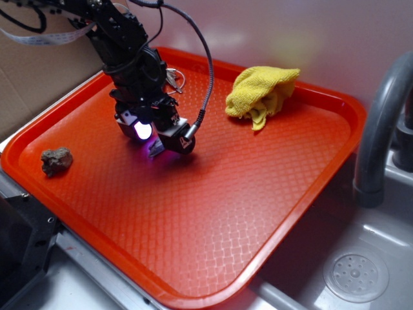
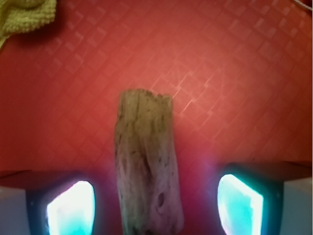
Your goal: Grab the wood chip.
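your wood chip (image 2: 146, 171) lies flat on the orange tray (image 1: 258, 213), running lengthwise straight up the middle of the wrist view, its rough broken end pointing away from the camera. it sits between the two glowing finger pads (image 2: 72, 209), with bare tray showing on either side, so neither pad touches it. that means your gripper (image 1: 151, 139) stands wide, spread around the chip and holding nothing. in the exterior view the gripper is down low over the back left part of the tray, and the chip there shows only as a pale sliver under the purple glow, too small to make out. a grey-brown rock (image 1: 56, 161) rests near the tray's left rim, well apart from the gripper. a crumpled yellow cloth (image 1: 261, 95) lies toward the tray's far right corner; in the wrist view its edge peeks in at the top left. a grey faucet (image 1: 381, 123) curves up beside the tray on the right.
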Controlling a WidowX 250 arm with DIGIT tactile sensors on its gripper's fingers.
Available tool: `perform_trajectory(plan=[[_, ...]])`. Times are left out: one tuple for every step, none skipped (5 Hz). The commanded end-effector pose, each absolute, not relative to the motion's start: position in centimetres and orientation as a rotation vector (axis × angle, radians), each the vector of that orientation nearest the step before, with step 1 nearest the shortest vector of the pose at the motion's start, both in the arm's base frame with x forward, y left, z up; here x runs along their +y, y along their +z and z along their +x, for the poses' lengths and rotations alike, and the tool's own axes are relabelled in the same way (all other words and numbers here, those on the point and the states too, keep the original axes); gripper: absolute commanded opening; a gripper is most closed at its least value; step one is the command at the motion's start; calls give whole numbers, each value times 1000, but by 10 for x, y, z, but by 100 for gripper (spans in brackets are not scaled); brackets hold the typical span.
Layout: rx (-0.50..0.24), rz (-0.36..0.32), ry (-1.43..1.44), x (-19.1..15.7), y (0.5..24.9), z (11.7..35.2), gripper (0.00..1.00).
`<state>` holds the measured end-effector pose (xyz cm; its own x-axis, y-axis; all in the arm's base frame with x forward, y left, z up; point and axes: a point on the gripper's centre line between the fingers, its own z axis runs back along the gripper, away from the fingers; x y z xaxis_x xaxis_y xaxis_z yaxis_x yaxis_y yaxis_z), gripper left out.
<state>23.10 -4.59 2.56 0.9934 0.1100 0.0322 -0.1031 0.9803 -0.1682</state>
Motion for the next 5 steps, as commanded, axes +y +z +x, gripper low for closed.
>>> perform_trajectory(plan=[[-48,-159,76,-64,32,240,100],[-48,-155,80,-63,31,242,100],[-64,-134,54,-64,22,244,100],[-62,-115,32,-63,7,247,100],[-56,-117,25,-62,3,246,25]])
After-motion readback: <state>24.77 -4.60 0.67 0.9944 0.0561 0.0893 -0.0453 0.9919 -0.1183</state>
